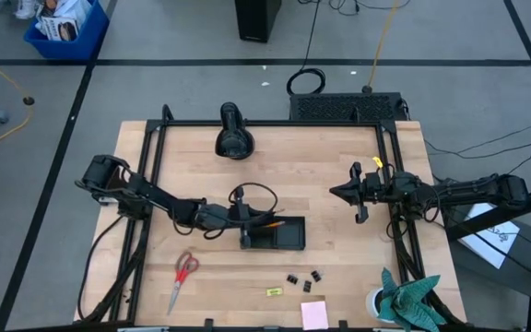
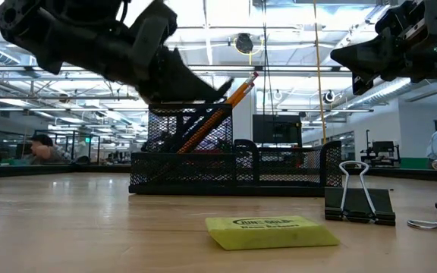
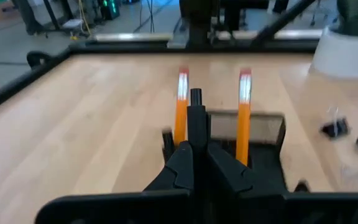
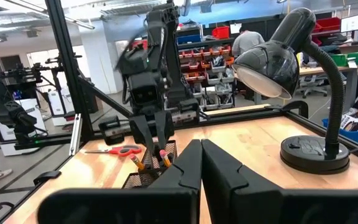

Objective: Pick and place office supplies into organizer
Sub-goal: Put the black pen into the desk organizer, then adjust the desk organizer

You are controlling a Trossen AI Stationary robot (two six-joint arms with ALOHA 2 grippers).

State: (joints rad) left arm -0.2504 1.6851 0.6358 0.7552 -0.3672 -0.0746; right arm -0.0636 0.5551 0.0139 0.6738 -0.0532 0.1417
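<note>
1. Wooden desk (image 1: 339,231) under a black frame, with a black lamp (image 1: 233,136) at its far edge and the workshop floor all around
2. Left pincer (image 1: 244,228) is right over the tall end of the black mesh organizer (image 1: 275,236), fingers almost closed with nothing between them
3. Two orange pencils (image 3: 243,118) lean in that same tall compartment, one either side of the fingers
4. Right pincer (image 1: 337,192) hangs over open desk well off to the right, fingers together and holding nothing
5. Red-handled scissors (image 1: 182,277) lie near the front left edge
6. Binder clips (image 1: 304,277) sit just in front of the organizer, with the yellow piece (image 1: 274,291) and pink sticky-note pad (image 1: 314,314) nearer the front edge
7. Teal plant in its white pot fills the front right corner
</note>
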